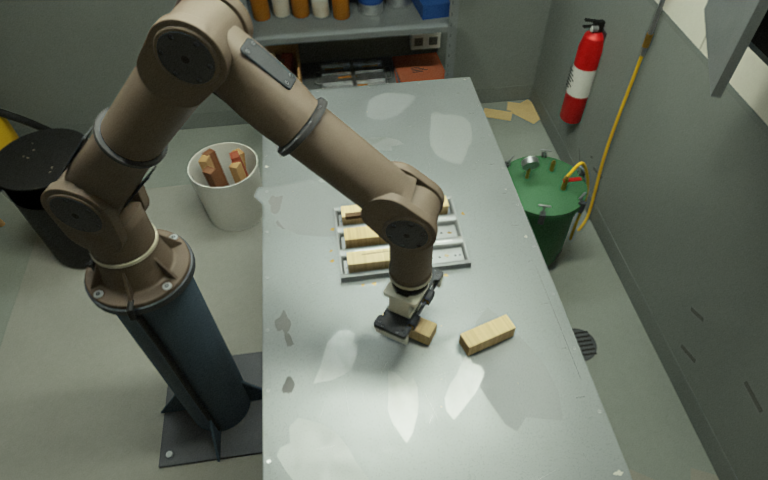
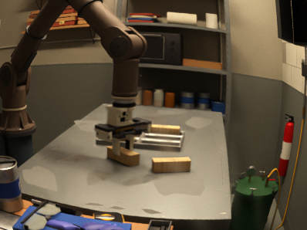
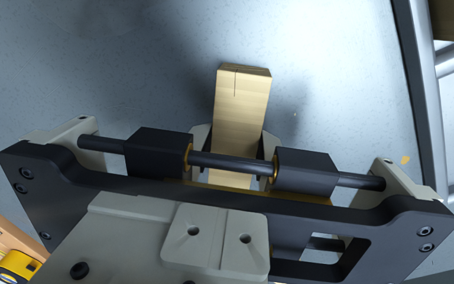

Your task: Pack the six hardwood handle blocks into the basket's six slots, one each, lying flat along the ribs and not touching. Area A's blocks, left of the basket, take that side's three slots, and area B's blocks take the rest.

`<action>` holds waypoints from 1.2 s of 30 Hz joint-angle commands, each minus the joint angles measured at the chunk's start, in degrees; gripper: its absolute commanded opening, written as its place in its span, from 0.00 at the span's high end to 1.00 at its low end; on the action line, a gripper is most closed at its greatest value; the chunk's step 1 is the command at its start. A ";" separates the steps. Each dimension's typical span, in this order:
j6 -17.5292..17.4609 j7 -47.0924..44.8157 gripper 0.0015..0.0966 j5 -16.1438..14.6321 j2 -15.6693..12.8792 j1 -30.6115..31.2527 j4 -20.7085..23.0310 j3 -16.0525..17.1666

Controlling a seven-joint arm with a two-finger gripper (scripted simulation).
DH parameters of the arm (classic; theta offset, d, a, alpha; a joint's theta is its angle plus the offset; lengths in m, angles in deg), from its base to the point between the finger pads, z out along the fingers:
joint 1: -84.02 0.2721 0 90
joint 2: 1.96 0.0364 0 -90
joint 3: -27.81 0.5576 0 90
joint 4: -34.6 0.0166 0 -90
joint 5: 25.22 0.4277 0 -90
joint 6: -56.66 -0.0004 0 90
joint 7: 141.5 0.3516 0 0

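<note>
A pale hardwood block [image 3: 239, 120] lies flat on the grey table in front of the basket, and my gripper [image 3: 232, 150] is down over it and closed around its middle. From the side the block [image 1: 422, 331] sticks out past the fingers [image 1: 403, 333]. A second loose block [image 1: 487, 334] lies flat to its right, apart from it. The basket [image 1: 403, 240] is behind, with blocks in its three left slots [image 1: 362, 235]. A further block [image 2: 165, 129] lies in the far right slot; my arm hides part of the basket.
A white bucket [image 1: 225, 184] with wood pieces stands off the table's left edge. A green drum [image 1: 546, 206] stands beyond the right edge, with a fire extinguisher [image 1: 582, 71] on the wall. Shelves [image 2: 181, 50] rise behind the table.
</note>
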 commanded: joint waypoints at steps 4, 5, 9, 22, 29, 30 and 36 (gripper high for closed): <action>0.69 0.00 0.99 0.00 0.57 0.02 0.29 -0.03; 0.96 0.00 0.99 0.00 0.76 0.02 0.38 -0.04; 2.44 -0.01 0.99 0.01 1.76 0.05 0.88 -0.10; 8.65 -0.04 0.99 0.04 5.44 0.20 3.37 -0.34; 10.15 -0.04 0.99 0.05 6.21 0.24 4.06 -0.40; 10.21 -0.04 0.99 0.05 6.24 0.24 4.08 -0.40; 10.59 -0.04 0.99 0.05 6.44 0.25 4.28 -0.42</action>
